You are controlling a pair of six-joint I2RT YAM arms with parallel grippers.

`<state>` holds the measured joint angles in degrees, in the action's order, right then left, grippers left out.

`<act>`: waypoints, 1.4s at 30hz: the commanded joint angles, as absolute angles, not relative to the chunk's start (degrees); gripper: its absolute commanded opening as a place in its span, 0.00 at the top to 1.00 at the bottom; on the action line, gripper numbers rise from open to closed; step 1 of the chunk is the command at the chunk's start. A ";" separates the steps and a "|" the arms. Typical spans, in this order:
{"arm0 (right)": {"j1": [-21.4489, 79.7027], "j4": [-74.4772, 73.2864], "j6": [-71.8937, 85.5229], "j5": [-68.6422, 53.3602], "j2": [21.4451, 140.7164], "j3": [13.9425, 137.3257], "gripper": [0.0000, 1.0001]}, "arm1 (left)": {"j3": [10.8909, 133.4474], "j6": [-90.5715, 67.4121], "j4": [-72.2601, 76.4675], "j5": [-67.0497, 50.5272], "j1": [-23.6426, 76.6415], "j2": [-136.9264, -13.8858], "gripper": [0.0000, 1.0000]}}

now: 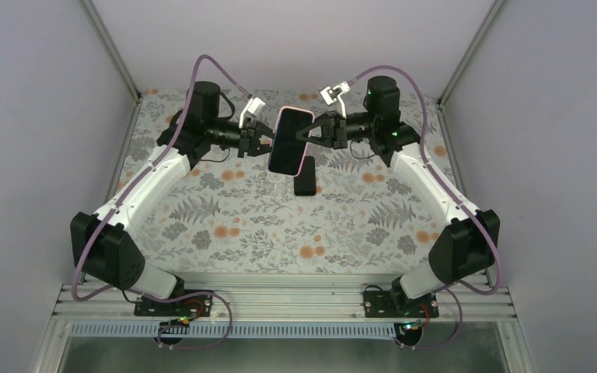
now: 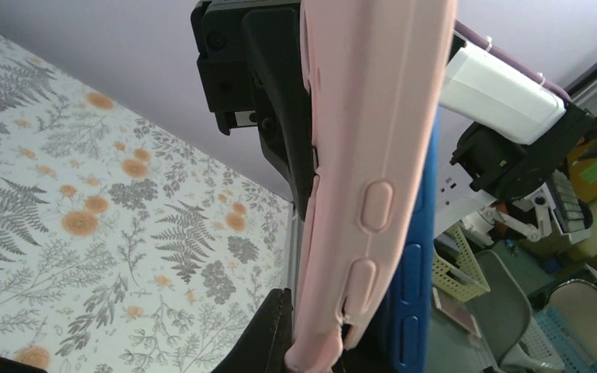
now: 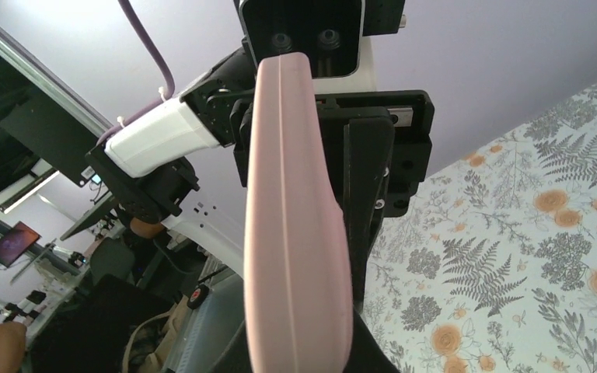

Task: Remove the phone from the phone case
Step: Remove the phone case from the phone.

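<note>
From the overhead camera I see both arms reaching in to the far middle of the table and meeting at the phone, which hangs in the air between them, dark screen up, inside its pink phone case. The left gripper is clamped tight on the case's left long edge and the right gripper is pinched down on the right long edge. A small black block lies on the floral table just below the phone. On the left wrist camera the phone case fills the middle of the frame edge-on, its button bumps facing me. The blue side of the phone shows just beside the pink wall. One of my left fingers sits against the case at the bottom. On the right wrist camera I get the smooth pink edge of the phone case standing upright, with a black finger of the left gripper pressed against its far side. My own right fingers are mostly hidden behind the case.
</note>
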<state>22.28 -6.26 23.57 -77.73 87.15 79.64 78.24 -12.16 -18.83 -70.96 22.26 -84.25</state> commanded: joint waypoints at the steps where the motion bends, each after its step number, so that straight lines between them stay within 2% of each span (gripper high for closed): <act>1: 24.36 -10.89 24.09 -80.26 89.06 83.10 0.90 | 76.56 -19.56 -3.51 -70.07 24.66 -83.45 0.96; 3: 23.26 -11.50 24.22 -79.45 89.52 84.44 0.87 | 75.23 -22.98 -0.77 -70.01 23.85 -83.45 0.97; 8: 20.53 -14.22 22.81 -76.43 90.39 88.59 0.56 | 70.24 -34.43 8.80 -69.92 20.64 -83.58 0.98; 12: 19.27 -18.62 17.83 -69.28 90.45 91.36 0.35 | 67.30 -41.39 14.94 -69.41 18.68 -83.64 0.98; 14: 19.16 -20.76 15.01 -64.56 90.09 91.89 0.26 | 66.90 -42.27 15.11 -68.59 18.26 -83.62 0.98; 16: 19.16 -21.53 13.17 -60.13 89.47 91.50 0.21 | 66.56 -43.47 15.24 -67.87 17.84 -83.72 0.98; 21: 19.86 -23.33 7.54 -52.51 88.54 90.95 0.19 | 65.64 -49.21 15.49 -64.81 16.18 -84.50 0.98; 25: 22.24 -24.35 3.08 -45.15 87.63 90.77 0.19 | 67.34 -51.95 7.38 -58.67 15.15 -85.30 0.98; 34: 33.00 -23.52 -8.69 -23.43 85.83 86.84 0.22 | 64.27 -62.00 4.62 -54.28 11.79 -85.92 0.98; 42: 42.31 -20.93 -15.00 -8.92 86.55 84.22 0.24 | 63.18 -65.81 2.65 -52.32 11.08 -86.14 0.98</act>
<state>38.98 -23.62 -9.89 -19.27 86.85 85.12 63.11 -61.84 1.48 -52.73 11.25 -86.78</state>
